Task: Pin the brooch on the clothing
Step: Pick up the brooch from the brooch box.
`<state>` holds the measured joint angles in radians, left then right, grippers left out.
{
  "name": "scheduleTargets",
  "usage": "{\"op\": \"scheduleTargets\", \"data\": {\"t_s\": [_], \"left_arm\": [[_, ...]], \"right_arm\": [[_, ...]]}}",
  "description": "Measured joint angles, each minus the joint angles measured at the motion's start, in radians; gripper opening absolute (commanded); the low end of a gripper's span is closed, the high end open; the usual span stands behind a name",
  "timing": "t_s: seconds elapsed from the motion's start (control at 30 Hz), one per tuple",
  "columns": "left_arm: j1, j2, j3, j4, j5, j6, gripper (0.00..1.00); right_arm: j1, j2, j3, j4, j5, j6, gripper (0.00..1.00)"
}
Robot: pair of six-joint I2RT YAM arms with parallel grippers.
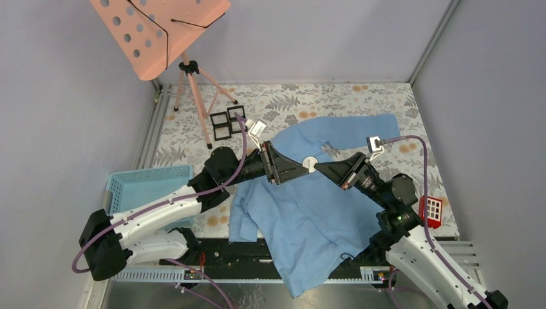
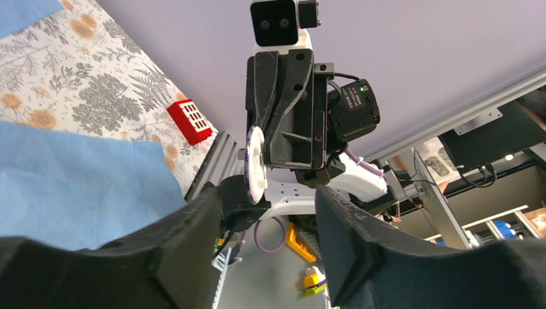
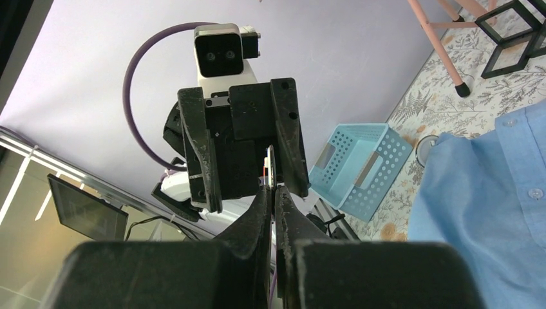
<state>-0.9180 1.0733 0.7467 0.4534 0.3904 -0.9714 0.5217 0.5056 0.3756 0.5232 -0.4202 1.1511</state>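
— Where's the small round white brooch [image 1: 310,163]?
— At table centre, over the light blue woven shirt [image 1: 309,219]. My right gripper [image 3: 273,193] pinches it and my left gripper [image 2: 267,196] gapes. Underneath is a floral tablecloth [image 1: 309,100], with grey walls [image 1: 64,129] around and a pink perforated music stand [image 1: 158,32] at eleven o'clock.

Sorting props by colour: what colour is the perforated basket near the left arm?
The basket is light blue; best seen from top external.

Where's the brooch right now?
Top view, centre: the brooch is above the blue shirt, pinched in the right gripper, with the open left gripper right beside it.
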Motion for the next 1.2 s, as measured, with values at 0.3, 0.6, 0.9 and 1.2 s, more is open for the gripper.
{"op": "scheduleTargets", "data": {"t_s": [0.3, 0.6, 0.9, 1.2], "left_arm": [[0.000, 0.026, 0.005, 0.013, -0.001, -0.013, 0.31], [0.000, 0.029, 0.005, 0.013, -0.004, -0.017, 0.21], [0.000, 0.029, 0.005, 0.016, -0.010, -0.020, 0.28], [0.000, 0.029, 0.005, 0.024, -0.033, -0.021, 0.23]], "right_arm": [[0.002, 0.010, 0.000, 0.014, 0.000, 0.002, 0.00], [0.002, 0.008, 0.000, 0.014, 0.000, 0.003, 0.00], [0.003, 0.009, 0.000, 0.014, -0.010, 0.003, 0.00], [0.004, 0.008, 0.000, 0.014, -0.011, 0.003, 0.00]]}}
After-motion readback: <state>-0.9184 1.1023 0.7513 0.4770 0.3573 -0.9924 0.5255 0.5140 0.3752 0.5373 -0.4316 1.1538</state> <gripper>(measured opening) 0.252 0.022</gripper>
